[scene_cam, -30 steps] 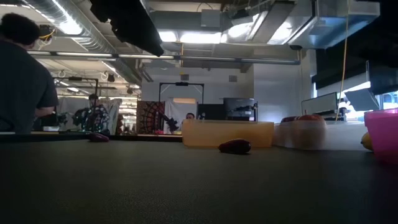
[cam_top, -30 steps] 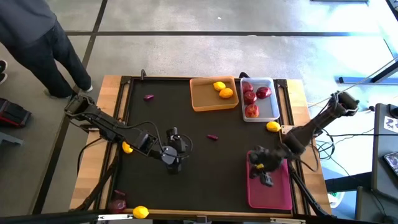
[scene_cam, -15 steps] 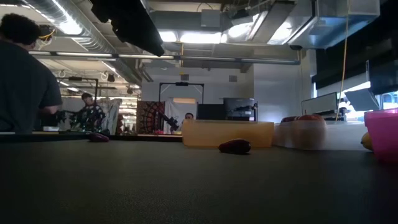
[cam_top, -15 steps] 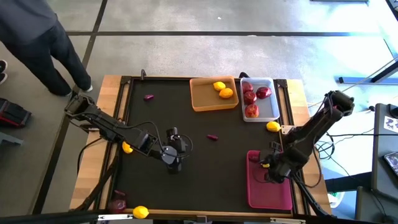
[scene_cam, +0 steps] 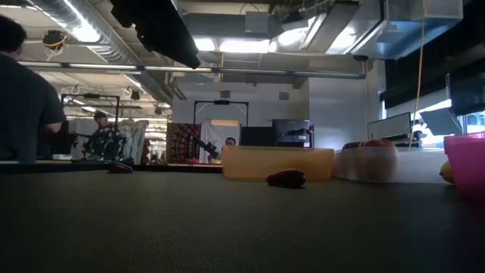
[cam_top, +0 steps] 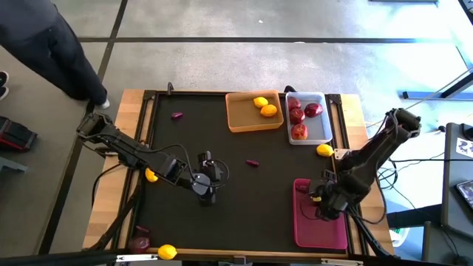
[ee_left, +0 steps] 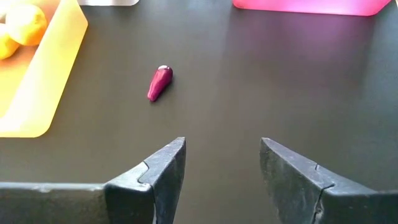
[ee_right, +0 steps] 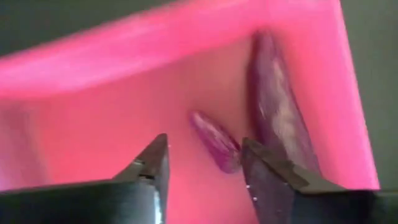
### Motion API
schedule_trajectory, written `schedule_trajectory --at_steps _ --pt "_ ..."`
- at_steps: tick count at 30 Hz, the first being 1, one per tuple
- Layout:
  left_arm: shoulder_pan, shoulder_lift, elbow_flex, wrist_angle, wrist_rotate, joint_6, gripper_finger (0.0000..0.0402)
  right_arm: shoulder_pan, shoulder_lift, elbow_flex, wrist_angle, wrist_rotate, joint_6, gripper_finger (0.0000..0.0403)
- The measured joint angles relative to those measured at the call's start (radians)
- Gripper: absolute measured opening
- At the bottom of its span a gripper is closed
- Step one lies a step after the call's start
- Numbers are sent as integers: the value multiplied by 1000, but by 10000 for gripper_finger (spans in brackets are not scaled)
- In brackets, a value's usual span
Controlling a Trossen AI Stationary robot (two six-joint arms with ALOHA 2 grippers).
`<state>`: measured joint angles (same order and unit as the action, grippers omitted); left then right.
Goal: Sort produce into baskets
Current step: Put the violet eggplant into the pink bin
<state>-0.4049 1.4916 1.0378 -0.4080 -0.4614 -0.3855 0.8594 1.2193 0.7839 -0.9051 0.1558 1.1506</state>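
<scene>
- Where the table's left wooden border runs, a lemon (cam_top: 151, 176) lies beside my left arm, and a second lemon (cam_top: 167, 251) sits at the near edge next to a dark piece (cam_top: 140, 241) of produce.
- Far left on the dark mat, one purple piece (cam_top: 177, 115) lies alone, well apart from every basket.
- My left gripper (ee_left: 222, 163) hovers low over the mat left of centre, its fingers (ee_left: 163, 174) spread apart and holding nothing.
- At mid-table, a small purple eggplant (ee_left: 159, 82) lies on the mat ahead of my left gripper, between it and the orange basket (cam_top: 238, 118).
- Inside the orange basket rest a lemon (cam_top: 260, 102) and an orange-tinted citrus (cam_top: 268, 111), touching one another.
- Just right of it, the white basket (cam_top: 325, 129) holds four red apples (cam_top: 297, 115).
- Beside the white basket's near right corner, a loose lemon (cam_top: 324, 150) lies at the mat's edge.
- At near right, the pink basket (cam_top: 325, 235) lies lengthwise; my right gripper (ee_right: 202, 165) hangs over its far end, fingers (ee_right: 267, 171) apart and empty.
- Within the pink basket, two purple pieces (ee_right: 273, 106) lie side by side just past my right fingertips.
</scene>
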Motion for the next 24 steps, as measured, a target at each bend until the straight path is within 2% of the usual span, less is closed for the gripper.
schedule_trajectory --at_steps 3,7,10,12,16,24 --pt "2 0 0 0 0 0 198 -23 0 66 -5 116 -87 181" --pt "2 0 0 0 0 -1 198 -92 0 96 137 328 -259 201" --pt "2 0 0 0 0 -5 198 -163 3 93 239 389 -396 210" --pt "2 0 0 0 0 -6 198 -222 14 78 301 378 -460 218" --pt "2 1 0 0 0 -6 198 -363 65 69 367 266 -531 249" --pt "2 1 0 0 0 -8 198 -561 190 69 506 242 -685 335"
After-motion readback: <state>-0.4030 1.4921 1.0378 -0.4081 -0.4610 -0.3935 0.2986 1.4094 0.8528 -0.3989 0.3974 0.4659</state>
